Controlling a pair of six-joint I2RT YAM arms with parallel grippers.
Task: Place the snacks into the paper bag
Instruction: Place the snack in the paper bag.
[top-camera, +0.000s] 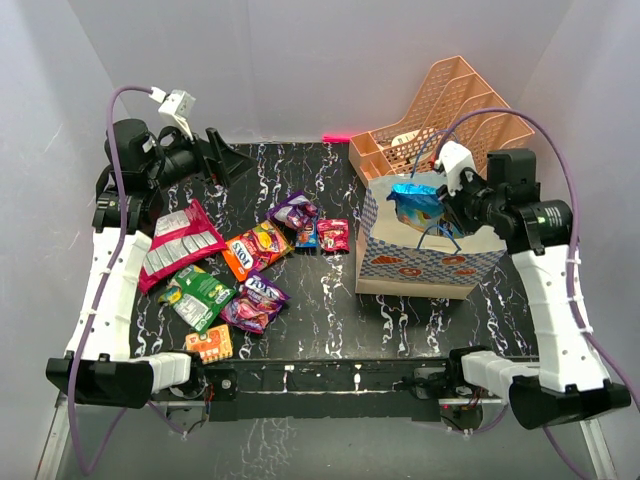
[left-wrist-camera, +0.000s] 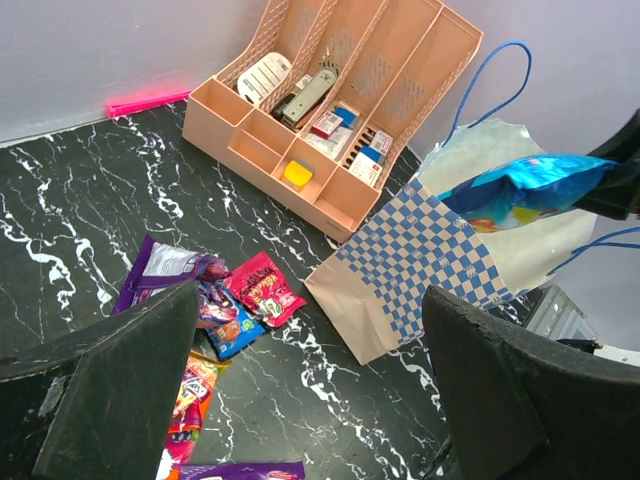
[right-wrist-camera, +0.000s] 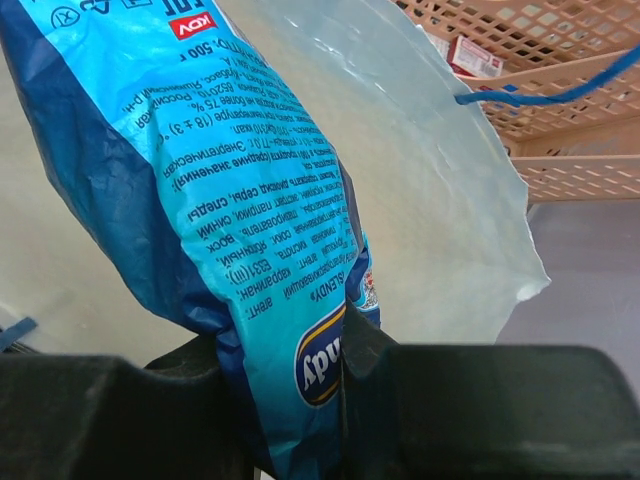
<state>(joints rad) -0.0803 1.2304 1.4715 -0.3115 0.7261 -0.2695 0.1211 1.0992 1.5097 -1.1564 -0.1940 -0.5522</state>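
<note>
My right gripper (right-wrist-camera: 335, 365) is pinched tight on one end of a blue packet (right-wrist-camera: 230, 180), holding it right over the open mouth of the paper bag (top-camera: 430, 262). The bag stands on the right side of the table (top-camera: 330, 310), just in front of the peach organizer (top-camera: 440, 105). My left gripper (left-wrist-camera: 310, 390) is spread wide with nothing in it, up at the back left, and the other snacks (top-camera: 240, 270) lie scattered left of the bag

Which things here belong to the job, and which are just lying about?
Job: cream paper bag with blue checked band; blue foil packet in right gripper; loose foil snack packets.
Lying about: peach plastic mesh organizer; pink stick at the back.
</note>
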